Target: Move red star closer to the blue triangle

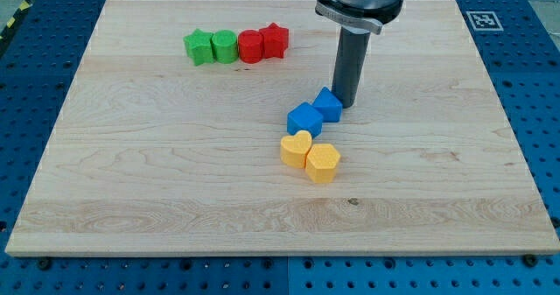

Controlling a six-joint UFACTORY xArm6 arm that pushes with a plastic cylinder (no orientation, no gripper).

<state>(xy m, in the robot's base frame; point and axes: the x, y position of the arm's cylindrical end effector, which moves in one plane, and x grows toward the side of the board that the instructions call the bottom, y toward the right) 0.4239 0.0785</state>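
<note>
The red star [276, 38] sits near the view's top, at the right end of a row of blocks. The blue triangle [328, 103] lies near the board's middle, touching a blue cube [304, 119] at its lower left. My tip [347, 103] rests on the board just right of the blue triangle, touching or almost touching it. The red star is well up and to the left of my tip.
Left of the red star stand a red cylinder [250, 46], a green cylinder [225, 46] and a green star [199, 47]. A yellow heart [296, 149] and a yellow hexagon [323, 163] lie just below the blue cube. The wooden board [131, 172] lies on a blue perforated table.
</note>
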